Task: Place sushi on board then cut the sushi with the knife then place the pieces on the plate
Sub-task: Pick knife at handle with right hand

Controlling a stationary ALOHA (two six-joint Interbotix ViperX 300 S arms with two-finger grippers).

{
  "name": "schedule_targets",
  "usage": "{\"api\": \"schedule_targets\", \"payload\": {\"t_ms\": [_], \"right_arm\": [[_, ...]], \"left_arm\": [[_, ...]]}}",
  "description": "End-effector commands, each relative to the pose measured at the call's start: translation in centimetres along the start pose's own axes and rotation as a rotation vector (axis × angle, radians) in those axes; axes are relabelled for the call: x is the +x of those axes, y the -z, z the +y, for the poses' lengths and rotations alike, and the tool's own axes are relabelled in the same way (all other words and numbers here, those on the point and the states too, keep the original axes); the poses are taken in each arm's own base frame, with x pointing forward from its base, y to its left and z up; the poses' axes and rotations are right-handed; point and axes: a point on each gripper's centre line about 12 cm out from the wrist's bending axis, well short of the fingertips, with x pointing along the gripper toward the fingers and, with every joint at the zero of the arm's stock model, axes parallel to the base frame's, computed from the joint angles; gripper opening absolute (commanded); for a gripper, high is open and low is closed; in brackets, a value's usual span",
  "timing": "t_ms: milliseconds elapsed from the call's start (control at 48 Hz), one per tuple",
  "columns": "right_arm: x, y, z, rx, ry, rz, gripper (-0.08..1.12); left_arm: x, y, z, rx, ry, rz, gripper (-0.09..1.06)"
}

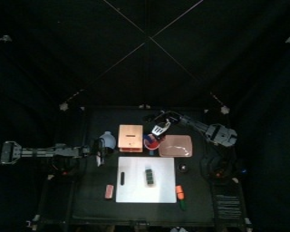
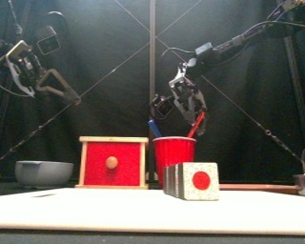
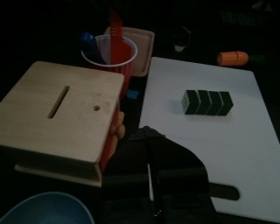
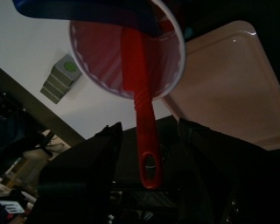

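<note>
Sushi roll (image 1: pixel 149 178) lies on the white cutting board (image 1: pixel 126 196), in front of the red cup (image 2: pixel 175 154) and apart from it. Its dark green blocks are joined, so I judge the placing step done and the cutting not begun. Right hand (image 2: pixel 178 107) hangs directly above the cup, pointed down. In the right wrist view the jaws stand wide, one on each side of the red knife (image 4: pixel 142 131) handle, with a gap on both sides and no grip yet. That straddle suits closing on the handle and lifting it straight up out of the cup. The blue knife (image 2: pixel 155 128) shares the cup and leans to the opposite rim, clear of the jaws. Risk: an off-centre closure could tip the cup. Pink tray (image 1: pixel 176 145) sits just beside the cup on the right arm's side, bare, ready for the pieces. Wooden box (image 1: pixel 126 138) stands just beside the cup on the other side. Left hand (image 3: pixel 154 149) is raised beyond the box, well apart from the cup, seemingly parked; its jaws are shut.
</note>
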Motion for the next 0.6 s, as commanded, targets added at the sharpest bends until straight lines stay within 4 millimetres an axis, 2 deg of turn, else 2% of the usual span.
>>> {"api": "schedule_targets", "payload": {"t_ms": [21,188,500,604], "right_arm": [[-1.38,0.33,0.47,-0.016,-0.003,-0.039,0.86],[-1.19,0.24,0.57,-0.015,-0.012,-0.036,0.77],[-1.34,0.18,0.58,-0.013,-0.014,-0.041,0.42],[-1.49,0.12,0.73,-0.016,-0.015,-0.046,0.34]], "left_arm": [[0.08,-0.6,0.05,-0.004,-0.003,-0.017,-0.02],[0.06,-0.35,0.06,-0.006,-0.003,-0.011,-0.02],[0.03,-0.1,0.14,-0.007,-0.006,-0.005,-0.02],[0.03,-0.1,0.14,-0.005,-0.006,-0.005,-0.02]]}}
